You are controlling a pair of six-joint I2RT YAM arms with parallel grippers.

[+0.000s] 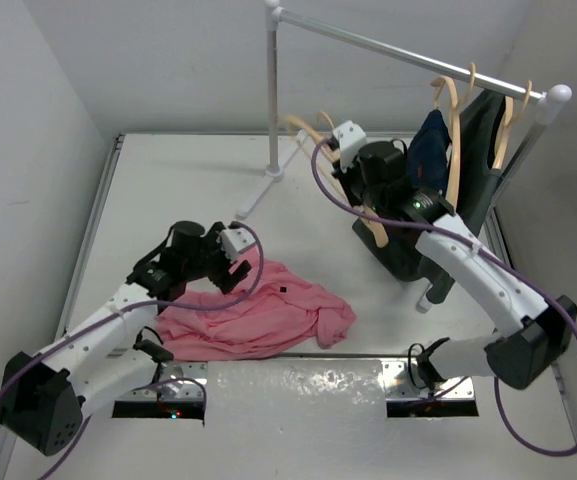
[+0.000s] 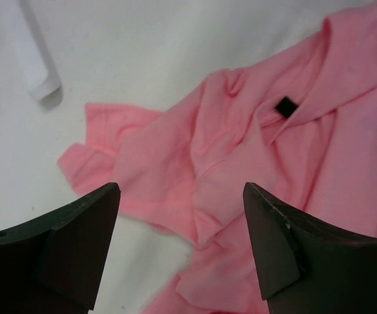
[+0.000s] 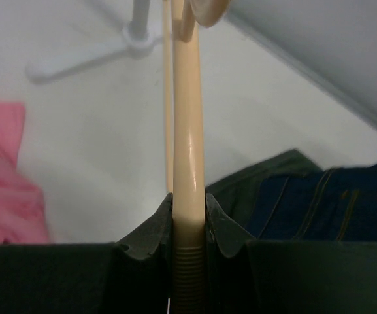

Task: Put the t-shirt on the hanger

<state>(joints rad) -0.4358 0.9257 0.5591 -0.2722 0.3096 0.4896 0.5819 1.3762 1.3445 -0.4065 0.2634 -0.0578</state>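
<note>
T-shirt (image 1: 258, 315) crumpled on desk (image 1: 168, 180) near front edge. Left hand (image 2: 180, 196) spread wide just above it, gripping nothing. Hanger (image 3: 189, 150) pinched in right hand (image 3: 189, 199), well apart from t-shirt, near rack (image 1: 273, 90).

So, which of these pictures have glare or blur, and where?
Top view: bright glare on the shiny sheet between the arm bases. Right wrist view: a light streak runs along the hanger in the right claw; the rack foot and t-shirt behind are soft. Left wrist view: the t-shirt looks fairly sharp, no glare.
</note>
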